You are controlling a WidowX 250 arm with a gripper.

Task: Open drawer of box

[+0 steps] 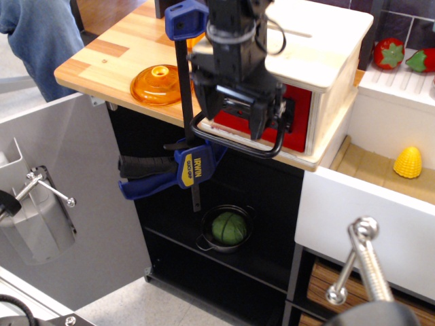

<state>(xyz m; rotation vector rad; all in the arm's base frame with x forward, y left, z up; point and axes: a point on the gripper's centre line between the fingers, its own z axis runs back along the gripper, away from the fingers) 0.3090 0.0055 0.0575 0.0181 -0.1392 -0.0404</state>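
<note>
My pincer [238, 117] hangs right in front of the red drawer [299, 122], its black fingers [260, 121] pointing down toward the near bar of the black loop handle [238, 141]. The fingers stand a little apart, and I cannot tell whether one of them is already inside the loop or only in front of it; nothing looks clamped.

The drawer sits shut, its red front flush in the pale box [319, 54], which stands at the near right edge of the tabletop [115, 54]. The handle sticks out toward me past that edge, lying nearly flat.

To do this step well, I judge I should lower until the fingers straddle or hook the handle's near bar, close firmly, then pull straight out along the drawer's run, toward the near left, without lifting. A skewed pull could jam the drawer in its plywood sides or drag the whole box.

Just left of the pincer, a blue clamp [187, 95] grips the tabletop edge, its bar running vertically and almost touching the arm; I would keep clear of it while pulling. An orange lid [160, 85] lies farther left, well out of the way. Below, a pot [228, 229] sits on a shelf.
</note>
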